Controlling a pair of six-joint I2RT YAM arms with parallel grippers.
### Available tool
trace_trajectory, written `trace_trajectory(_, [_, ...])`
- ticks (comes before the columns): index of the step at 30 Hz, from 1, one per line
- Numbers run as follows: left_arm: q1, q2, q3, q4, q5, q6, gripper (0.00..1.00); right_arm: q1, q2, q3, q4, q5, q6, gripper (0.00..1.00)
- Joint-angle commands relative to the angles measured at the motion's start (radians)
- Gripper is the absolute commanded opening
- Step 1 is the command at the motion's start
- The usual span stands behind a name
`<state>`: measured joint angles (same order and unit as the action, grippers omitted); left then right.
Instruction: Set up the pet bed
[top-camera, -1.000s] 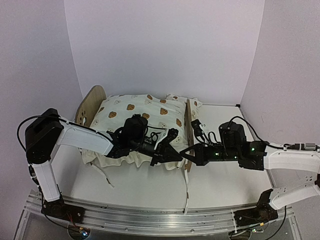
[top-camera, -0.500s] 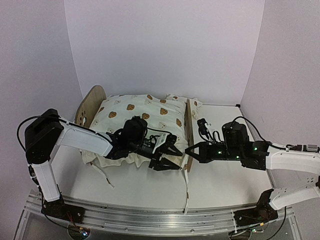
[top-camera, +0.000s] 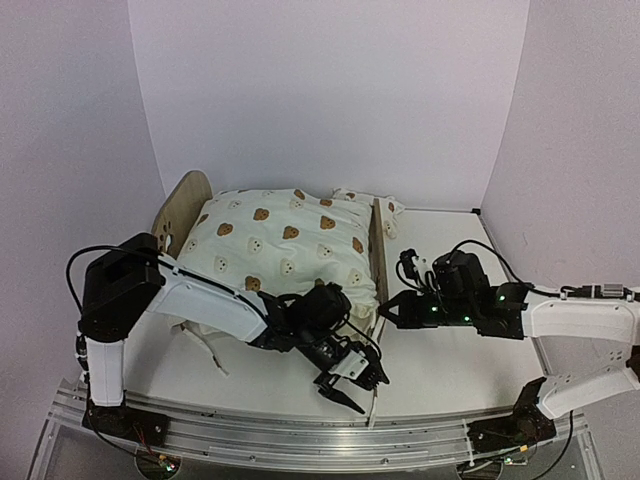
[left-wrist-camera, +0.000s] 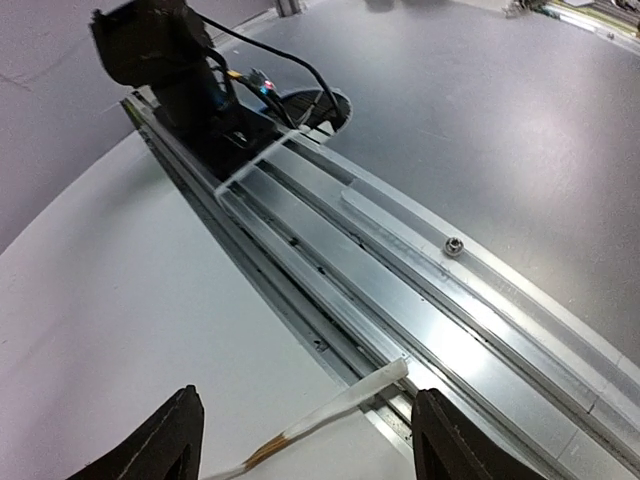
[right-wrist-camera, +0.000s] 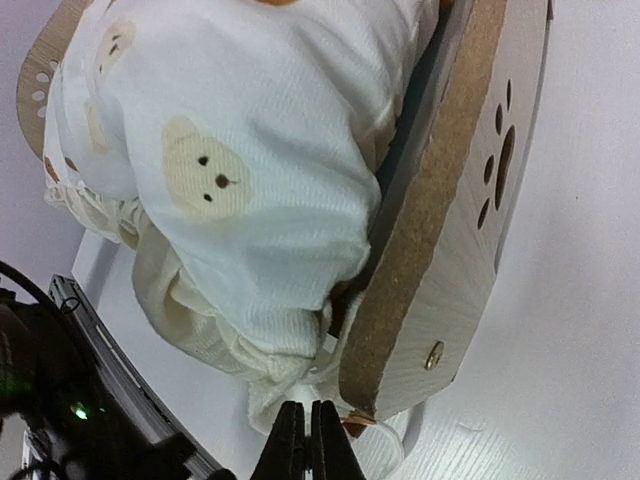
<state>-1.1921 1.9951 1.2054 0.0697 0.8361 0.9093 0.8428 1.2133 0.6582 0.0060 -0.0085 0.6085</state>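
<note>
While our left claw (top-camera: 354, 386) hangs released over the bench (left-wrist-camera: 110, 300) edge, a loose tie (left-wrist-camera: 335, 412) lies between its fingers (left-wrist-camera: 165, 440), the rail (left-wrist-camera: 430, 300) just ahead. Our right claw (right-wrist-camera: 308, 438) is clenched (whether on anything, we cannot tell) just short of the pet bed (right-wrist-camera: 470, 190) footboard's lower corner; white bench spreads to its right.

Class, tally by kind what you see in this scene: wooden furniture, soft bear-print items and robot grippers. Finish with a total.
Wooden furniture: 1 (pet bed)
Soft bear-print items: 2 (bedding, small pillow)
Robot grippers: 2 (left gripper, right gripper)
Total: 5
</note>
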Motion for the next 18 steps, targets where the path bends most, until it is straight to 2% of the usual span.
trace_trajectory(1, [-0.04,0.115,0.137,-0.106,-0.069,0.11,0.73,-0.001,-0.016,-0.002,-0.001,-0.044,0.027,0.0])
trace_trajectory(6, [-0.046,0.238,0.318,-0.423,-0.132,0.331,0.72,-0.002,-0.062,-0.044,-0.002,-0.055,0.042,0.0])
trace_trajectory(11, [-0.049,0.333,0.462,-0.635,-0.174,0.435,0.71,-0.001,-0.075,-0.055,-0.001,-0.053,0.035,0.0])
trace_trajectory(14, [-0.053,0.354,0.482,-0.647,-0.185,0.448,0.64,-0.002,-0.072,-0.052,-0.001,-0.058,0.022,0.0])
trace_trajectory(18, [-0.056,0.361,0.473,-0.621,-0.188,0.451,0.44,-0.002,-0.067,-0.05,-0.001,-0.069,0.017,0.0])
